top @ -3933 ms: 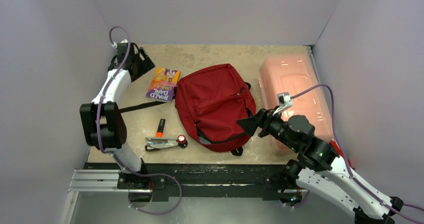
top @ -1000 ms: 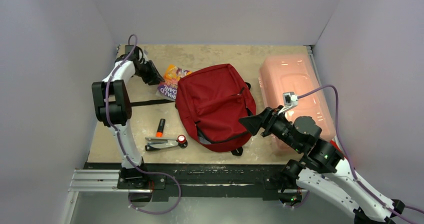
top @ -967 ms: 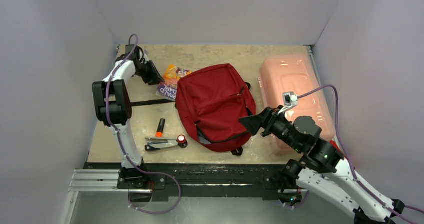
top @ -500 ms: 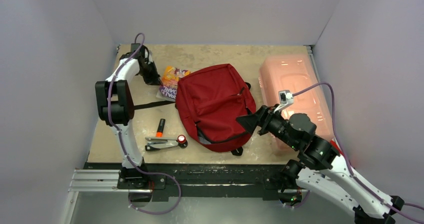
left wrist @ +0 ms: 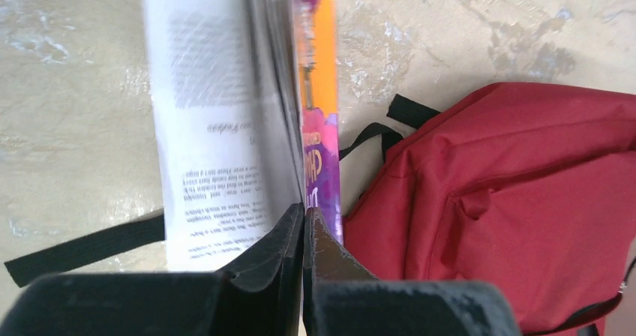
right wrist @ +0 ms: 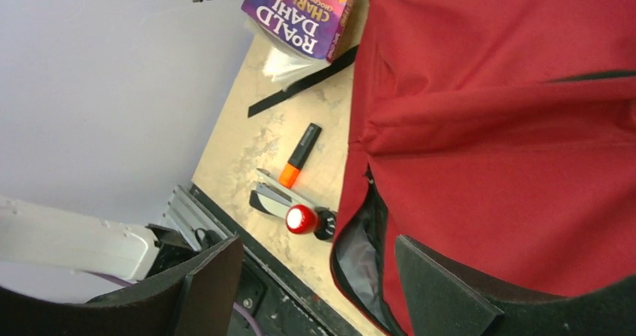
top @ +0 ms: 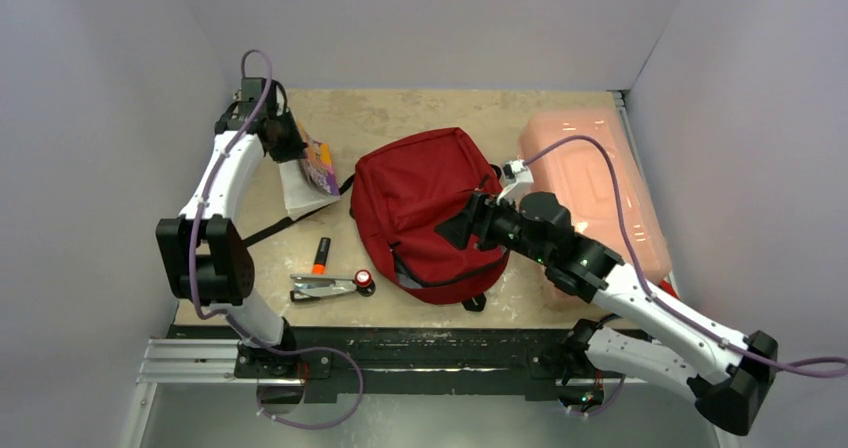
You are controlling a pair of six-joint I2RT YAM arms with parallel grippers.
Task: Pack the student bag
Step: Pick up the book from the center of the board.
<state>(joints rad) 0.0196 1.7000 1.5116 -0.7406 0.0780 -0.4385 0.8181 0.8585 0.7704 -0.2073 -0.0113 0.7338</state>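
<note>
The student bag (top: 425, 208) is a dark red backpack lying flat mid-table, and its side zipper gapes open (right wrist: 364, 253) toward the near edge. My left gripper (top: 285, 146) is shut on a Roald Dahl book (top: 318, 166) and holds it up off the table, left of the bag. In the left wrist view the gripper (left wrist: 304, 212) pinches a thin edge of the book. White pages (left wrist: 210, 126) hang on one side and the purple-orange cover (left wrist: 321, 141) on the other. My right gripper (top: 455, 230) hovers open over the bag's near half, nothing between its fingers (right wrist: 315, 261).
An orange marker (top: 321, 255), a silver stapler (top: 320, 287) and a small red-capped item (top: 363, 280) lie near the front left. A black bag strap (top: 275, 228) trails across the table under the book. A pale pink plastic box (top: 590, 183) stands at the right.
My left gripper closed on the book and raised it off the table, so it now hangs open. The right arm swung left from beside the pink box to over the bag.
</note>
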